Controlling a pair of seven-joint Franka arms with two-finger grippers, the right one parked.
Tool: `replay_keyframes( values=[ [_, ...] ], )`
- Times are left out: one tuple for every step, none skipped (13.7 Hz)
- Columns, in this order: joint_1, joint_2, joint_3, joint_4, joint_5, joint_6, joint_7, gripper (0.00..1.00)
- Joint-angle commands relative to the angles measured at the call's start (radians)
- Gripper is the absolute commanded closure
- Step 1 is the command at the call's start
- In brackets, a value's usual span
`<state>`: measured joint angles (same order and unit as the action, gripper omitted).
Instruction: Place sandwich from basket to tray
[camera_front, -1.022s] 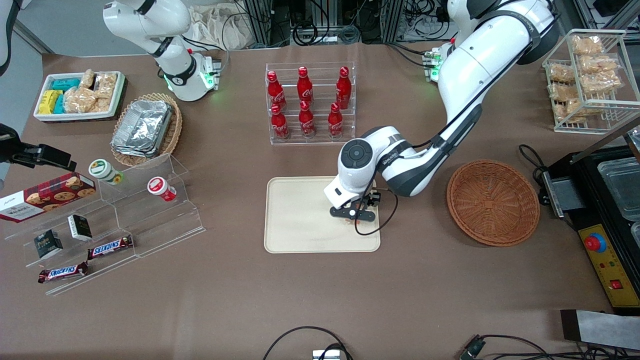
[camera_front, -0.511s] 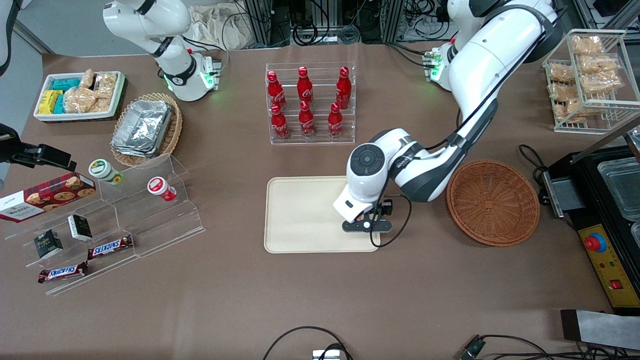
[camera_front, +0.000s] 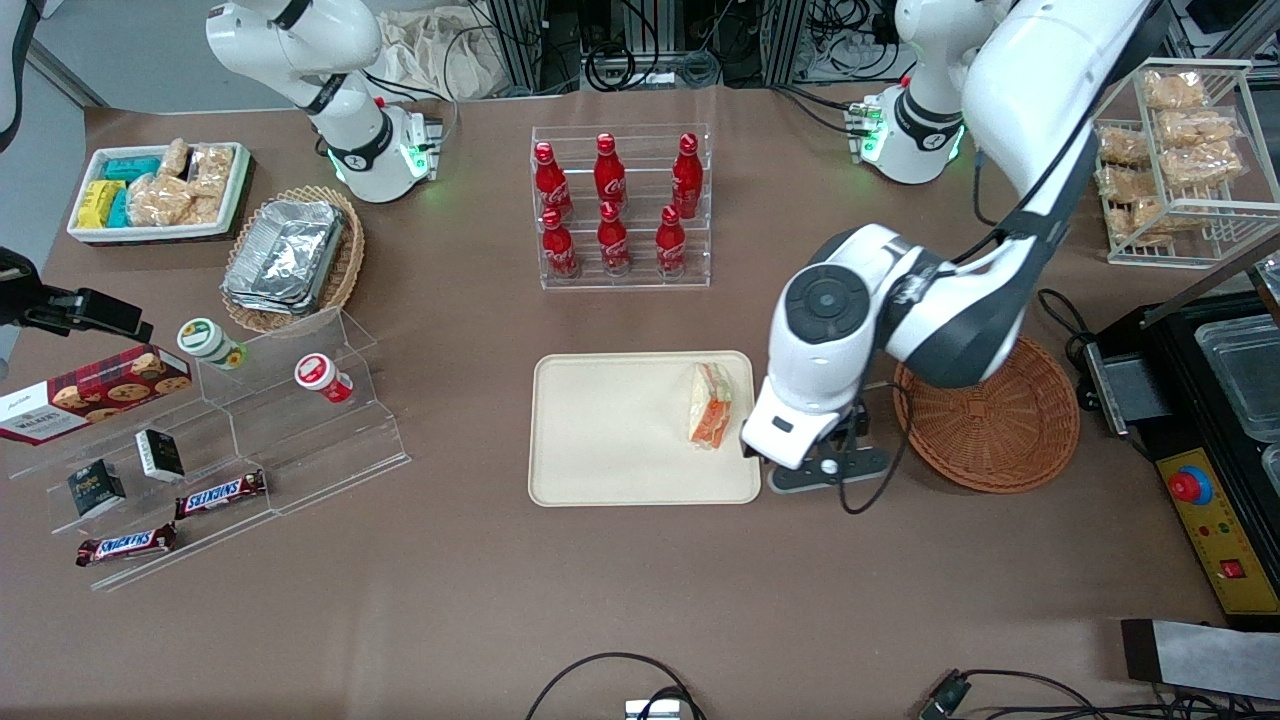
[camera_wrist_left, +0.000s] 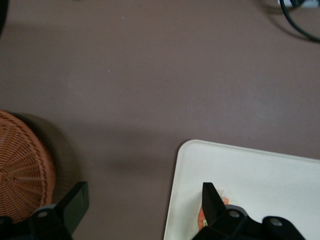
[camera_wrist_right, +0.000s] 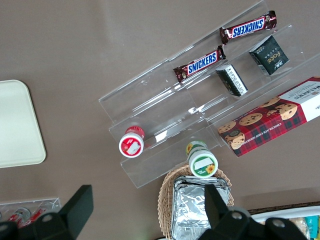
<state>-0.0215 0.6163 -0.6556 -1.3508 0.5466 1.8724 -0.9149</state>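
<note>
Your sandwich lies on the tray, near but clear of the rim at the basket's end, long axis running away from the front camera, orange and cream filling turned up. It's a soft clear-wrapped wedge; the tray is smooth, cream, low-rimmed with rounded corners. Your gripper hangs just off that tray edge, over bare brown table between tray and basket, and it's spread wide with nothing held. From the wrist camera a sliver of orange filling peeks out beside one finger. The woven reddish-brown basket has nothing in it, so I'd judge the placing done; retreat away from the sandwich.
</note>
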Motion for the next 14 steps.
replay_keyframes(
  values=[
    [0.04,-0.039,-0.006,-0.001,-0.025,-0.047,0.026,0.0],
    [0.052,-0.043,-0.007,0.001,-0.028,-0.055,0.051,0.0],
    [0.066,-0.053,-0.006,0.001,-0.04,-0.067,0.069,0.0],
    [0.08,-0.061,-0.006,0.001,-0.054,-0.071,0.091,0.0],
    [0.09,-0.07,-0.004,0.001,-0.06,-0.076,0.106,0.0],
    [0.106,-0.081,-0.004,0.001,-0.063,-0.076,0.117,0.0],
    [0.119,-0.085,-0.003,-0.001,-0.068,-0.082,0.129,0.0],
    [0.127,-0.095,-0.003,0.001,-0.073,-0.102,0.145,0.0],
    [0.142,-0.102,-0.001,0.001,-0.073,-0.117,0.171,0.0],
    [0.171,-0.11,-0.004,0.001,-0.079,-0.121,0.206,0.0],
    [0.19,-0.134,-0.001,0.001,-0.114,-0.128,0.247,0.0],
    [0.204,-0.156,0.005,-0.004,-0.147,-0.131,0.301,0.0],
    [0.207,-0.18,0.037,-0.01,-0.172,-0.131,0.351,0.0],
    [0.201,-0.214,0.094,-0.017,-0.219,-0.139,0.402,0.0]
  ],
)
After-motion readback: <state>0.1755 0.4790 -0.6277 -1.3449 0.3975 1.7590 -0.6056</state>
